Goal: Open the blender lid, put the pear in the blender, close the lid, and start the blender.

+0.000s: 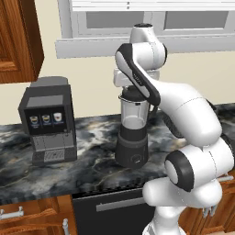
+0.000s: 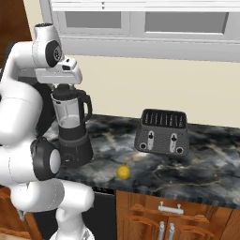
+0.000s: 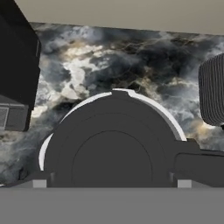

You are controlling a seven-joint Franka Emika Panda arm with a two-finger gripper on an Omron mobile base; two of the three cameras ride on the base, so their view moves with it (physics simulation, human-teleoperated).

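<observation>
The gripper (image 2: 63, 86) sits directly over the blender (image 2: 72, 131), its fingers spread wide to either side of the lid (image 3: 111, 146), holding nothing. From the base cameras the fingers are hard to make out: the hand and forearm cover part of them, though most of the lid shows, so contact cannot be judged.

In the hand view the lid lies straight below the fingertips and is cut off at the bottom. To their left is one coffee machine (image 1: 47, 120), to their right one toaster (image 2: 162, 132); both are cropped at that view's edges.

One pear (image 2: 123, 172) lies on the counter (image 2: 206, 173) near the front edge, right of the blender's base and in front of the toaster, well apart from the fingers.
</observation>
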